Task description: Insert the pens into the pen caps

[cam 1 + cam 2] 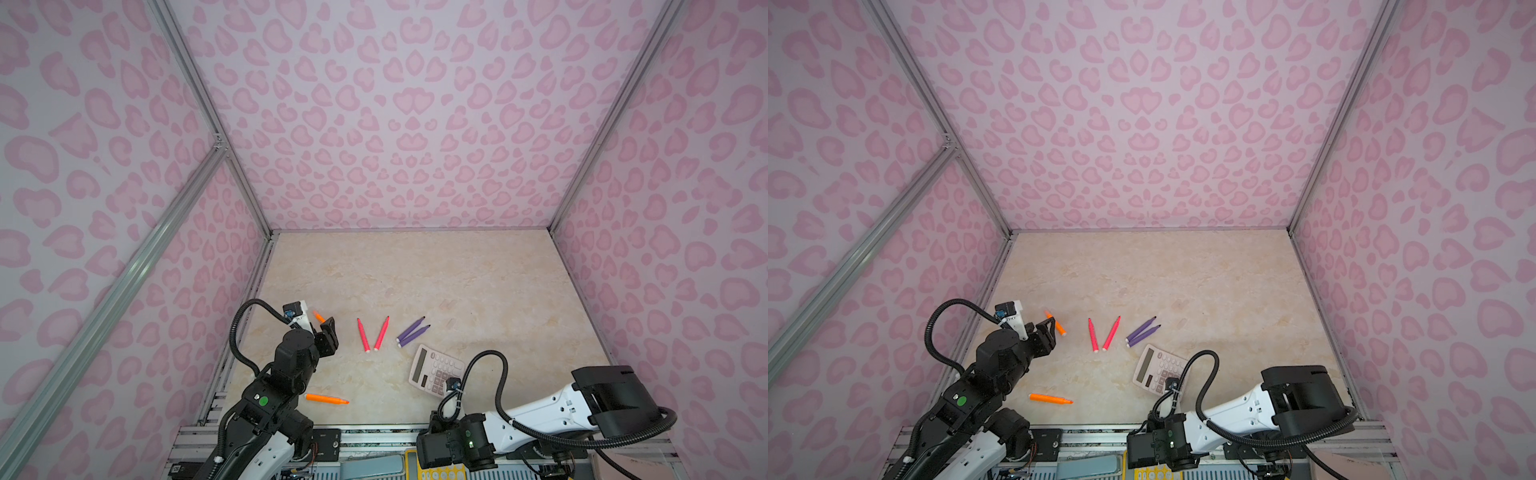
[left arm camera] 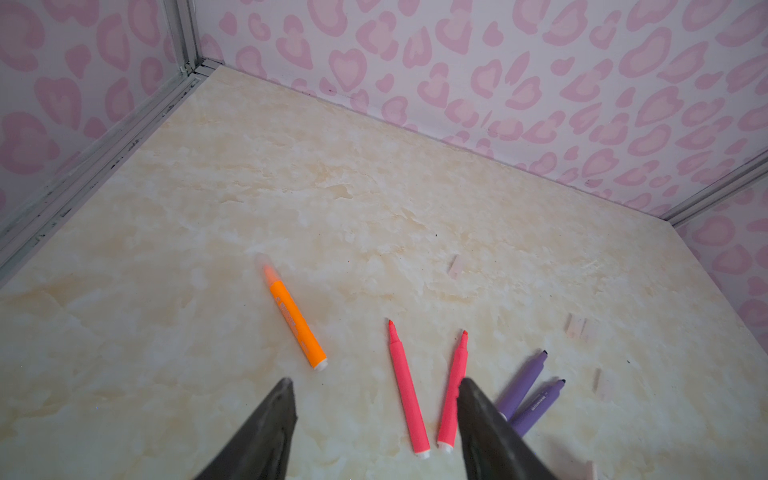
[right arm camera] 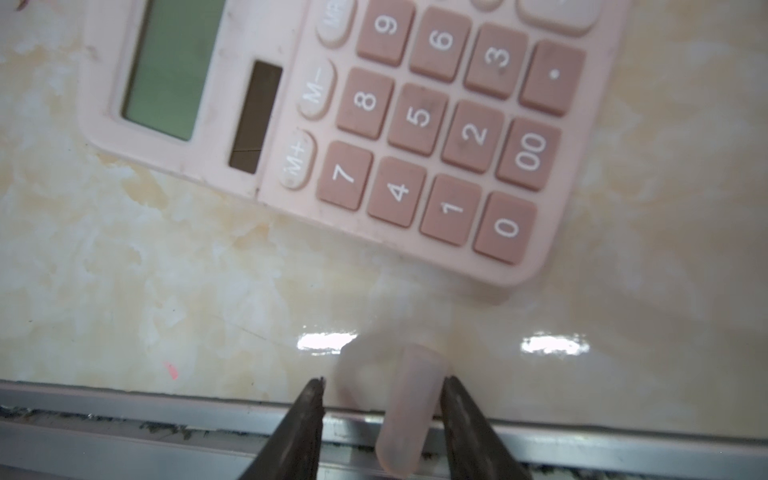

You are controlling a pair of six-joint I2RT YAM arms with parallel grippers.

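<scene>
One orange pen [image 2: 296, 320] near the wide, empty left gripper [image 2: 376, 380] looks capped; five other pens [image 2: 407, 395] lie bare. The right gripper [image 3: 384, 380] stands parted around a clear pen cap [image 3: 409, 415] beside the calculator [image 3: 415, 124].

Uncapped, the pink-red pens [image 1: 363, 335] are lying in a V, white butts nearly meeting; the purple pens [image 1: 410, 328] are lying side by side near them. One orange pen [image 2: 297, 322] is wearing a clear cap [image 2: 262, 261] over its tip — the other orange pen [image 1: 327, 400] is lying bare, well apart. The loose caps [image 2: 456, 266] are resting beyond the pens.
</scene>
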